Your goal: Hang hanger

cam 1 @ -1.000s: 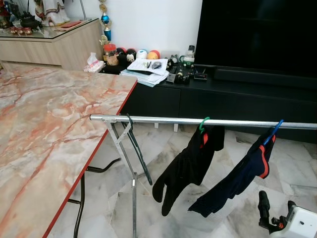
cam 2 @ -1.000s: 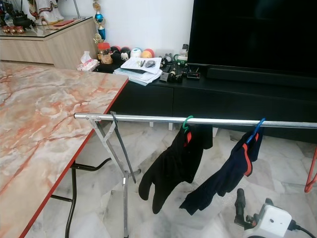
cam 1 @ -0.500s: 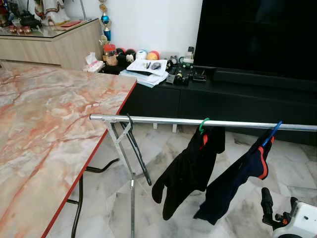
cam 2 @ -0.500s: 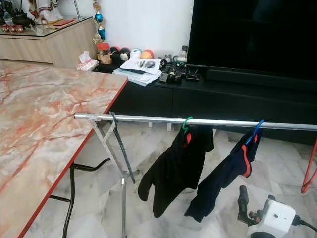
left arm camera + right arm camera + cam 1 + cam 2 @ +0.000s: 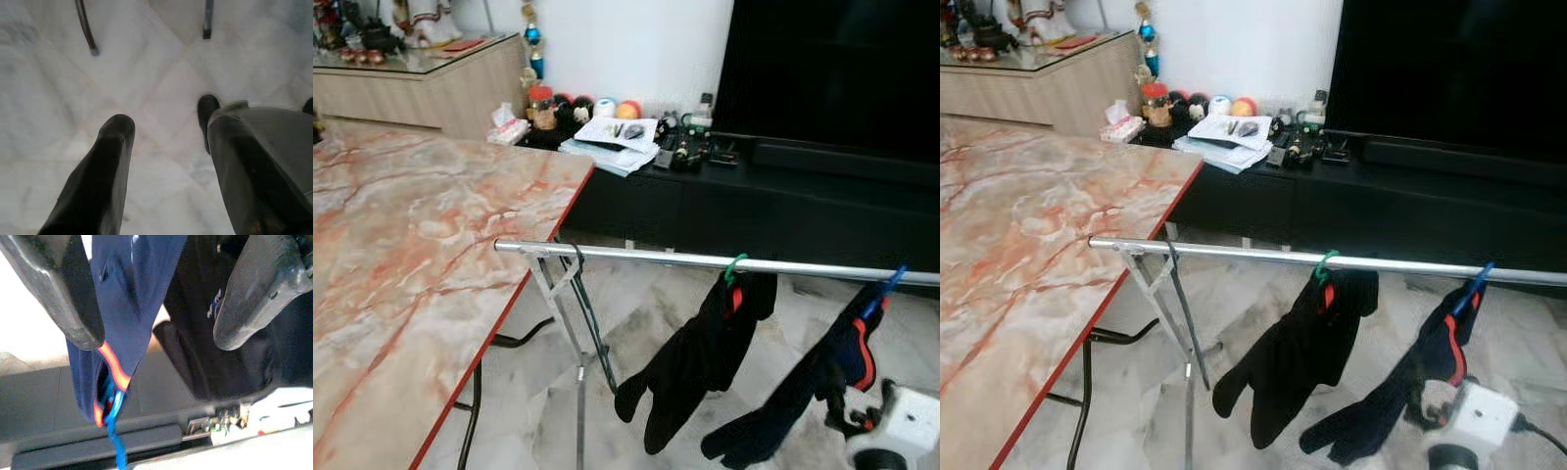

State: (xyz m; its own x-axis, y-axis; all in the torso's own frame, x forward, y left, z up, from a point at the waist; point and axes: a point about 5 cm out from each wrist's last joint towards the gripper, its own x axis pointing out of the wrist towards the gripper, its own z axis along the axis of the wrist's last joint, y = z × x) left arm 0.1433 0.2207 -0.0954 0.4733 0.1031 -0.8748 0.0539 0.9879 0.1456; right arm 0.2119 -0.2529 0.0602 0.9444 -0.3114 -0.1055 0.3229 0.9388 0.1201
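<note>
right gripper raised, fingers spread beside the navy garment.

Both head eyes look forward and down across the silver metal drying rail, the left wrist camera faces the pale marble floor, and the right wrist camera looks closely up at the navy orange-trimmed garment on that rail.

Even, bright daylight; no hard shadows. Head views show slight motion blur. Wrist views are soft, with near fingers out of focus.
</note>
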